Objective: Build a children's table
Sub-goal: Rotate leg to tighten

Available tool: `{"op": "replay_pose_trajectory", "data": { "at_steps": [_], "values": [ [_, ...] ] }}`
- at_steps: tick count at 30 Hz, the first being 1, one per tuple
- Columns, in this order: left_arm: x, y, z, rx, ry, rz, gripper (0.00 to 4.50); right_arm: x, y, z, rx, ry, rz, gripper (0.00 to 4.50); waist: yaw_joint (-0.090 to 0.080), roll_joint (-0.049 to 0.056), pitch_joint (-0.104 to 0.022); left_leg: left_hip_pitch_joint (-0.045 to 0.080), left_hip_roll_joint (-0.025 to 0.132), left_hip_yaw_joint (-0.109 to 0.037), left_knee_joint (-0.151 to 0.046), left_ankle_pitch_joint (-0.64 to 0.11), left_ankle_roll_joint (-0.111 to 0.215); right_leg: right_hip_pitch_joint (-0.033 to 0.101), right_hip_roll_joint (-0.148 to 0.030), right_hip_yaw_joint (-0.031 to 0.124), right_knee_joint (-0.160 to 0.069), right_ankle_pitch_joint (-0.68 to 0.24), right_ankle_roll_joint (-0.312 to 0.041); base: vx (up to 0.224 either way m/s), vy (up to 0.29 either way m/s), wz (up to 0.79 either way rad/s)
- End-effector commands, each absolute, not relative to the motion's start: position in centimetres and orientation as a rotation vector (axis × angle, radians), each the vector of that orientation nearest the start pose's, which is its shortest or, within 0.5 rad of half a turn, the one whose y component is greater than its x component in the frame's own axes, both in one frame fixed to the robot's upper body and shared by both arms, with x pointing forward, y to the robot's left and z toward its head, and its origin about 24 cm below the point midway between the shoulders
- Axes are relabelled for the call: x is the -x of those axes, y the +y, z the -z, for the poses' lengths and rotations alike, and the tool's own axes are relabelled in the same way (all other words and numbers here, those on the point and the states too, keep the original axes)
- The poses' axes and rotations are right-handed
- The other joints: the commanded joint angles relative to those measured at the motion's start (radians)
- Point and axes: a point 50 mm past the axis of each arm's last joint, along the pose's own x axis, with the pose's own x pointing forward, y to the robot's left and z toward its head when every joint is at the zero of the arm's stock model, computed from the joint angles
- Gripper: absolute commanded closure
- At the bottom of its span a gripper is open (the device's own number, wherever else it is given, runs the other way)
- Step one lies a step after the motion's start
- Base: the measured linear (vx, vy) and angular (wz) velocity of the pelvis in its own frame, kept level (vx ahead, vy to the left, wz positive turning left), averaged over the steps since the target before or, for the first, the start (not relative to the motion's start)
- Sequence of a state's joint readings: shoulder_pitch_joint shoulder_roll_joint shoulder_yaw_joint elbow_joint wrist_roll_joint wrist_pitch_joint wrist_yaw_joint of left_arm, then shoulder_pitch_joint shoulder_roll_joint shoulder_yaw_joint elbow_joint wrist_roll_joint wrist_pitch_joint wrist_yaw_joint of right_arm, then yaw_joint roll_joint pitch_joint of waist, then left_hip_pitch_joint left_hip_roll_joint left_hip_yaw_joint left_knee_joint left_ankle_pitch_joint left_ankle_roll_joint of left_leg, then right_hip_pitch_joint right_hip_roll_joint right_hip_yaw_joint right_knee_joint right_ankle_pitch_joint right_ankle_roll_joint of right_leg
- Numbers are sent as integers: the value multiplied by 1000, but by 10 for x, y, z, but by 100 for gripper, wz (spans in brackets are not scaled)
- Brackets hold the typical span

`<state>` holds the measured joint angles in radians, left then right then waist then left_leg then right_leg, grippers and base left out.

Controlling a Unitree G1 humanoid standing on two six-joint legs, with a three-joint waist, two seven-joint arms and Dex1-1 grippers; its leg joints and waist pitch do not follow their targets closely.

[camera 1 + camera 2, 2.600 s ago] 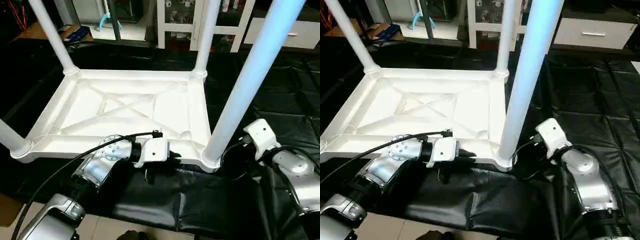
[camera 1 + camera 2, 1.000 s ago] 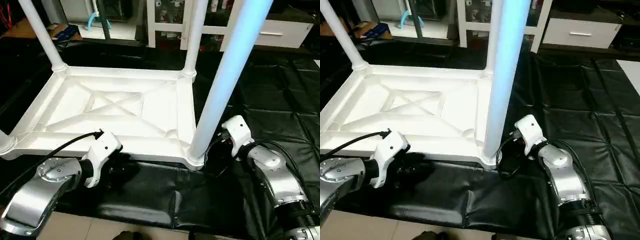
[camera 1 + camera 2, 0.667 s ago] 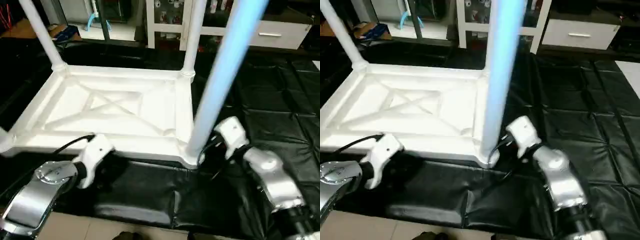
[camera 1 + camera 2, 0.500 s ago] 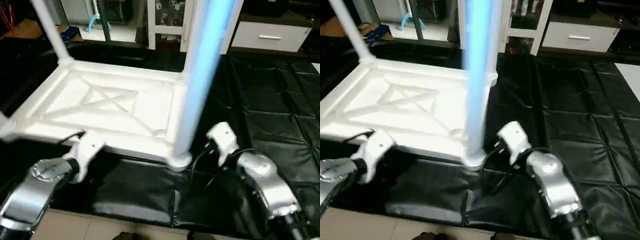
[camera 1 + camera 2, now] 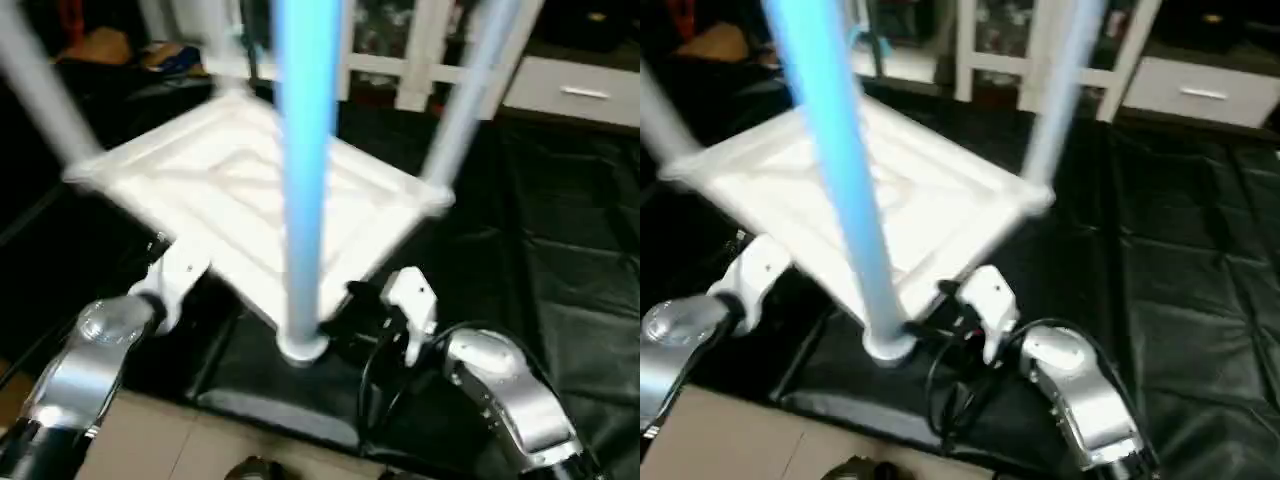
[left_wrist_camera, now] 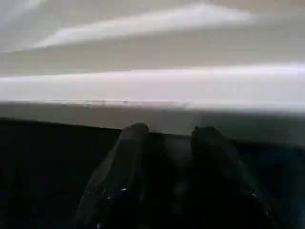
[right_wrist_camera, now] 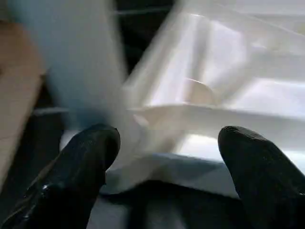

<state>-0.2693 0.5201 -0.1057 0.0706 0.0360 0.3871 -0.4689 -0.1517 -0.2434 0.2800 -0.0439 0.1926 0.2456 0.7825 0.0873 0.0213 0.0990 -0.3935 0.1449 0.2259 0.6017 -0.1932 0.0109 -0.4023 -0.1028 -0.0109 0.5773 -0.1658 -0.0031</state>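
While the upside-down table (image 5: 250, 190) lies on the black mat (image 5: 560, 250), its near leg (image 5: 305, 170) stands straight up just beside the right gripper (image 7: 164, 157), whose fingers are wide apart and empty.

Upturned white tabletop (image 5: 250, 190), seemingly four upright legs (image 5: 305, 180)

place: indoor workroom or lab, part furnished | floor: quilted black padded mat (image 5: 570, 220) laid over pale floor | behind mat: white shelf unit with cluttered compartments (image 5: 400, 50), white drawer cabinet with metal handle (image 5: 575, 90)
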Motion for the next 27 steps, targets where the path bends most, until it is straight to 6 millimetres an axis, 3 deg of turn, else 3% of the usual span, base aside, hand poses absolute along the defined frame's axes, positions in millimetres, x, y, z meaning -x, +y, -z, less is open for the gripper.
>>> {"op": "replay_pose_trajectory", "data": {
  "at_steps": [1, 2, 5, 6, 8, 9, 10, 12, 14, 16, 19, 20, 21, 22, 24, 26, 27],
  "values": [
    [-304, 189, -91, -496, 166, 488, 267, -244, -79, -64, 43, 104, -1138, 60, -16, 11, -73, 55, 79, -48, -100, -277, -37, 1, -29, 21, -45, -154, -154, 0, 0, 0],
    [-305, 189, -93, -471, 139, 480, 267, -247, -81, -65, 39, 101, -1123, 60, -17, 7, -73, 47, 78, -50, -102, -276, -39, 5, -32, 21, -43, -148, -154, 0, 0, 0],
    [-306, 190, -96, -452, 98, 469, 267, -250, -83, -65, 44, 98, -1097, 60, -23, 3, -75, 40, 76, -52, -101, -257, -36, 12, -33, 18, -38, -127, -150, 0, 0, 0],
    [-305, 193, -97, -429, 86, 450, 267, -252, -85, -66, 48, 93, -1076, 60, -31, 2, -72, 35, 76, -53, -103, -263, -34, 14, -35, 19, -40, -139, -149, 0, 0, 0],
    [-303, 201, -96, -417, 87, 411, 267, -257, -88, -68, 46, 76, -1033, 60, -39, -2, -74, 35, 75, -52, -101, -275, -31, 14, -38, 19, -42, -157, -151, 0, 0, 0],
    [-300, 207, -93, -415, 101, 388, 267, -260, -90, -70, 46, 64, -1013, 60, -49, -6, -77, 26, 75, -57, -99, -250, -18, 23, -42, 18, -37, -147, -156, 0, 0, 0],
    [-296, 212, -91, -412, 120, 368, 267, -263, -92, -73, 46, 49, -994, 60, -57, -7, -75, 24, 76, -58, -100, -246, -7, 22, -41, 17, -39, -151, -159, 0, 0, 0],
    [-290, 218, -87, -406, 144, 354, 267, -269, -95, -76, 54, 32, -964, 60, -61, -4, -75, 28, 77, -56, -97, -244, 3, 18, -39, 18, -42, -157, -167, 0, 0, 0],
    [-277, 224, -80, -385, 190, 360, 267, -284, -105, -82, 81, 7, -889, 60, -66, -6, -76, 24, 78, -57, -97, -217, 8, 22, -38, 17, -37, -135, -186, 0, 0, 0],
    [-271, 225, -78, -366, 208, 375, 267, -291, -110, -84, 99, 3, -854, 60, -63, -4, -75, 36, 78, -51, -94, -224, 11, 12, -33, 18, -42, -138, -189, 0, 0, 0],
    [-261, 223, -73, -349, 243, 421, 267, -304, -119, -84, 163, 18, -786, 60, -55, -2, -73, 36, 79, -49, -96, -210, 0, 12, -28, 16, -39, -119, -197, 0, 0, 0],
    [-257, 222, -72, -334, 255, 444, 267, -310, -122, -84, 191, 24, -764, 60, -49, -4, -73, 47, 78, -43, -94, -226, -6, 5, -25, 18, -43, -123, -192, 0, 0, 0],
    [-250, 218, -70, -304, 274, 486, 267, -321, -126, -84, 238, 33, -731, 60, -51, -3, -76, 47, 80, -46, -92, -224, -17, 5, -30, 17, -35, -115, -207, 0, 0, 0],
    [-246, 216, -70, -285, 282, 505, 267, -325, -128, -84, 255, 36, -722, 60, -56, -9, -70, 27, 75, -48, -99, -232, -17, 20, -29, 16, -38, -148, -199, 0, 0, 0],
    [-244, 213, -71, -258, 279, 529, 267, -331, -127, -86, 277, 35, -739, 60, -53, -5, -70, 42, 77, -44, -95, -266, -25, 7, -29, 20, -43, -173, -193, 0, 0, 0],
    [-240, 209, -75, -233, 275, 558, 265, -336, -124, -87, 322, 32, -810, 43, -55, -3, -72, 42, 78, -46, -95, -277, -28, 8, -30, 20, -40, -162, -192, 0, 0, 0],
    [-240, 209, -75, -233, 275, 558, 265, -336, -124, -87, 322, 32, -810, 43, -57, -5, -69, 35, 77, -47, -97, -276, -26, 12, -27, 19, -42, -163, -192, 0, 0, 0]
  ]
}}
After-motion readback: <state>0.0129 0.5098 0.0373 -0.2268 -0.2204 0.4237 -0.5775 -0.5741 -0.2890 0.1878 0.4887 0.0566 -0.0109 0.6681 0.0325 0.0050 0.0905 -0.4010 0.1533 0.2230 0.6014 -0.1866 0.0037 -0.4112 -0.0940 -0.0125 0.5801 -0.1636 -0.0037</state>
